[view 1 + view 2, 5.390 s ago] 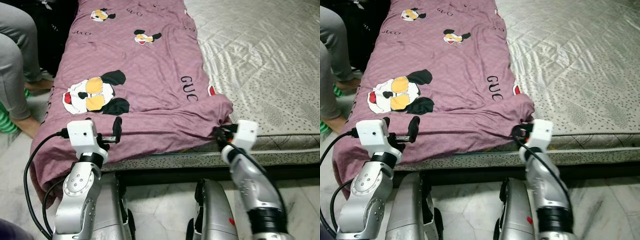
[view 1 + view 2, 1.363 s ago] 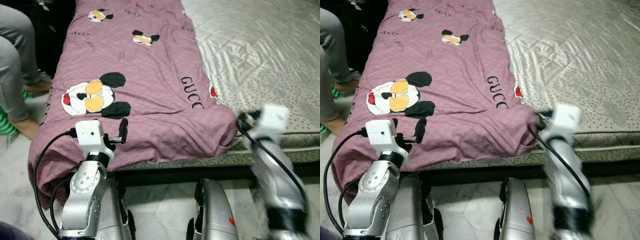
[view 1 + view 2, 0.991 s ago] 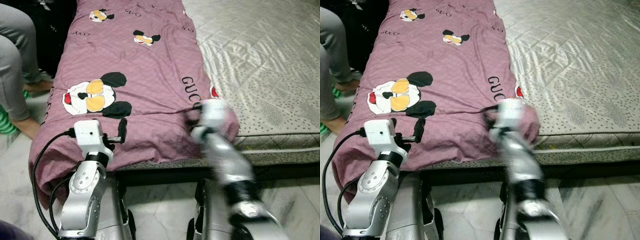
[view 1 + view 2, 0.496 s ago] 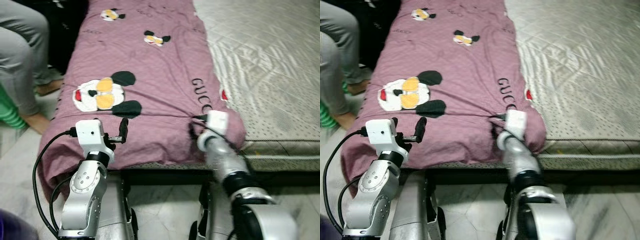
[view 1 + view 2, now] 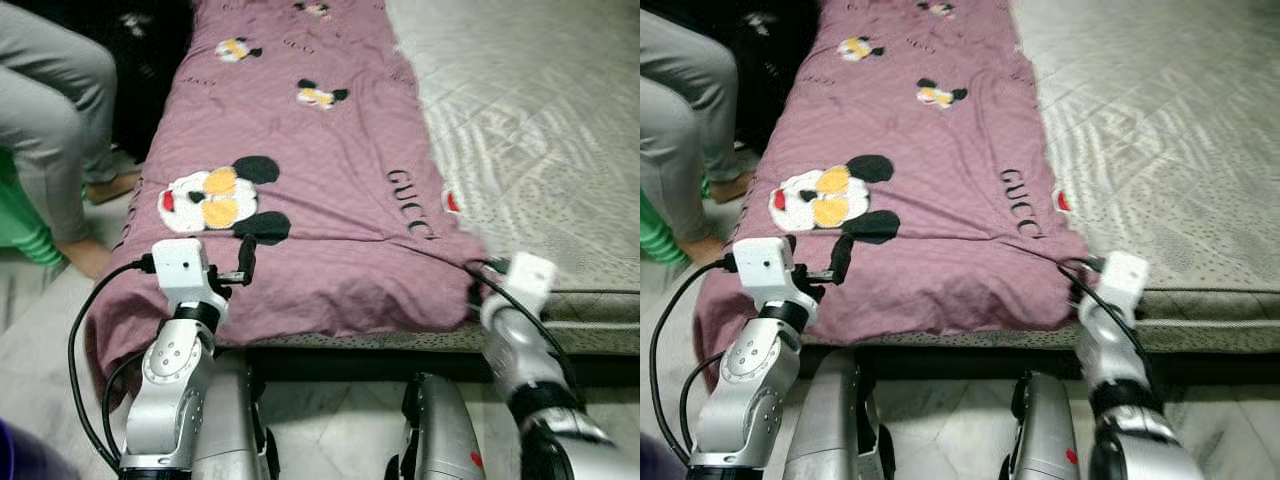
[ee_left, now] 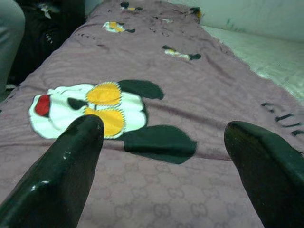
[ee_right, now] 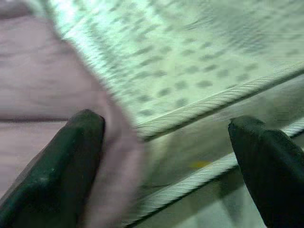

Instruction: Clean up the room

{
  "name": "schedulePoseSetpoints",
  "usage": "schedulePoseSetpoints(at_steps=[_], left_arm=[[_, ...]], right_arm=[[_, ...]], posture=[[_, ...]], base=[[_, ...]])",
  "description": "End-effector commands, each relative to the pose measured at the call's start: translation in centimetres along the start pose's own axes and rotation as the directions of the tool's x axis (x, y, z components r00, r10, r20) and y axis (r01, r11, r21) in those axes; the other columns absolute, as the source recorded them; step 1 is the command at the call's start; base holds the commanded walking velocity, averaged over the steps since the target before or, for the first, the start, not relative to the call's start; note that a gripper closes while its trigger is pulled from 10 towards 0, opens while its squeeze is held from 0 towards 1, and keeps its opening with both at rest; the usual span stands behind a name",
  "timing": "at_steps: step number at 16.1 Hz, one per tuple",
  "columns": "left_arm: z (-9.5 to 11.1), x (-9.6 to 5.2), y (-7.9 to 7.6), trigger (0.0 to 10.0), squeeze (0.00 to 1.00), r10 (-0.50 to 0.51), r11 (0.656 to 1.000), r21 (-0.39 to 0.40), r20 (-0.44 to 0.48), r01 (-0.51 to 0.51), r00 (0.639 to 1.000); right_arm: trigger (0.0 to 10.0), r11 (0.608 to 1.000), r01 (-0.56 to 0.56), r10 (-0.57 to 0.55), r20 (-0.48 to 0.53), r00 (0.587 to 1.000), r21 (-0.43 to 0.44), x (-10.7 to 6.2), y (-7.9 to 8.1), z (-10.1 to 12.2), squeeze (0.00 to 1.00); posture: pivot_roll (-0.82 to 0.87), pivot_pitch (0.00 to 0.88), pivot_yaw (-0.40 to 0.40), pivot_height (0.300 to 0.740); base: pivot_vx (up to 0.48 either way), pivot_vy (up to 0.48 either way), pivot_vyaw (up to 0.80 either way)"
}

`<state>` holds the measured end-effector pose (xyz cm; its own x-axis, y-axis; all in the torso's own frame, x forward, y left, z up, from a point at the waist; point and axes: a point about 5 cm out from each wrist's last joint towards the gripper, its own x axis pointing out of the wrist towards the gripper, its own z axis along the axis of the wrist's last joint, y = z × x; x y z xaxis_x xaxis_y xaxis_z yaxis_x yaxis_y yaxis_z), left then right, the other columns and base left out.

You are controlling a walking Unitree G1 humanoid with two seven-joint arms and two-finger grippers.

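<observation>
Purple cartoon-print blanket lay along the robot's-left strip of the bed; its near hem hung over the foot edge and its left side drooped toward the floor; the quilted mattress to the right was bare.

Left end effector hovered well above the blanket's near edge, below the large cartoon face; fingers spread wide, nothing between them. Right end effector sat at the blanket's near right corner, where cloth met the mattress piping; fingers also spread, one over the purple cloth and the other off over the mattress side; no grip on the fabric. Right wrist view was blurred, so contact with the cloth could not be judged.

A seated person's legs were close beside the bed's left edge; a green object stood by the person's feet.

Risks, as judged:
- right end effector straddled the corner; closing there might catch the mattress piping along with the cloth, or miss the cloth entirely;
- left end effector above a flat, taut stretch; closing there would gather no fold;
- one-sided grip would skew the blanket and pull more of it off the left side;
- any wide left-arm sweep could reach the person's legs;
- the cable looped off the left wrist could snag the hanging hem.
</observation>
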<state>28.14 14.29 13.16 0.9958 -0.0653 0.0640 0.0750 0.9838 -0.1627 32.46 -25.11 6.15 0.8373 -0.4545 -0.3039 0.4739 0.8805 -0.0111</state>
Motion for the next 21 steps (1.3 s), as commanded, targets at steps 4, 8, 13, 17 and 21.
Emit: schedulePoseSetpoints(at_steps=[4,8,13,17,21], left_arm=[[-0.8,-0.9,1.3,10.0,0.00,0.040,0.999,0.021,-0.012,-0.040,0.999],[-0.4,-0.4,2.9,10.0,0.00,0.063,0.996,0.065,0.022,-0.064,0.998],[0.0,1.2,2.2,10.0,0.00,0.052,0.998,0.023,0.062,-0.054,0.997],[0.5,2.4,2.0,10.0,0.00,0.042,0.999,0.017,0.097,-0.044,0.994],[0.2,2.6,2.2,10.0,0.00,0.042,0.999,0.016,0.100,-0.044,0.994]], right_arm=[[10.0,0.996,-0.084,0.087,0.187,0.978,-0.024,-1.4,-0.4,1.9,1.00],[10.0,0.926,-0.367,0.374,0.342,0.862,-0.087,-4.7,3.9,4.4,1.00],[10.0,0.897,-0.441,0.410,0.405,0.817,-0.019,-6.0,5.7,6.6,0.00],[10.0,0.889,-0.457,0.415,0.423,0.805,-0.002,-5.7,6.9,8.3,0.00],[10.0,0.881,-0.473,0.429,0.430,0.794,-0.006,-5.6,7.9,8.8,0.00]], posture=[[-0.03,0.046,0.013,0.534],[-0.06,0.002,0.017,0.534],[-0.09,0.000,0.028,0.548],[-0.09,0.000,0.024,0.596],[-0.09,0.000,0.029,0.644]], base=[[0.000,0.000,0.00],[0.000,0.000,0.00],[0.000,0.000,0.00],[0.000,0.000,0.00],[0.000,0.000,0.00]])
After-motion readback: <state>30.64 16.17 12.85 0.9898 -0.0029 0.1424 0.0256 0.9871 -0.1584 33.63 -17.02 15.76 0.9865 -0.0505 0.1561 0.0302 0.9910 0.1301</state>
